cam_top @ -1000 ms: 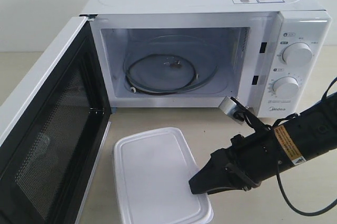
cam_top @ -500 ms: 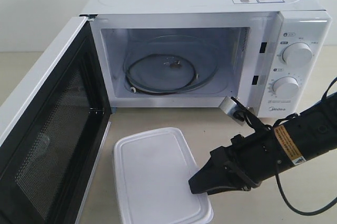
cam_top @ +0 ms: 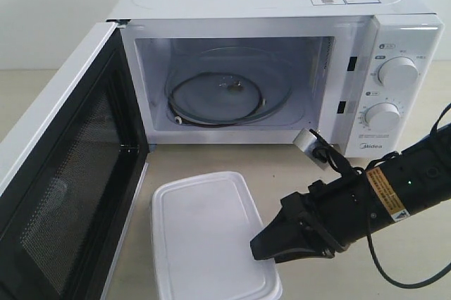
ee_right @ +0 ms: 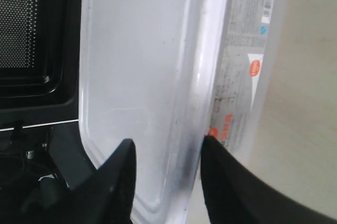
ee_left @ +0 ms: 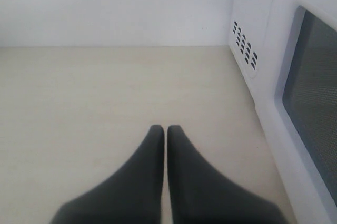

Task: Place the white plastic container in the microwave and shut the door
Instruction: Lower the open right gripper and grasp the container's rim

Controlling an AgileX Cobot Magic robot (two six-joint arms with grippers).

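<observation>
— Step in hand?

— By the look of it, the reach for the grasp. White plastic container point(cam_top: 211, 236) flat on the counter point(cam_top: 211, 159), lid on, just in front of the microwave point(cam_top: 282, 4) and beside the door point(cam_top: 63, 173), swung wide open.

— Right gripper point(ee_right: 167, 150)?

— Jaws partly open, straddling the container's long edge: one over the lid, the other beside the labelled wall. No squeeze visible; cannot tell about contact.

— Left gripper point(ee_left: 166, 129)?

— Jaws pressed together, holding nothing, hanging over bare counter near the door's outer face.

— Next move?

— Probably close on that rim, lift level, carry onto the glass turntable point(cam_top: 225, 96), empty at present. Calls for a firm pinch: shallow box, gripped at one edge, likely to tip. Door afterwards, perhaps the left arm's job.
</observation>
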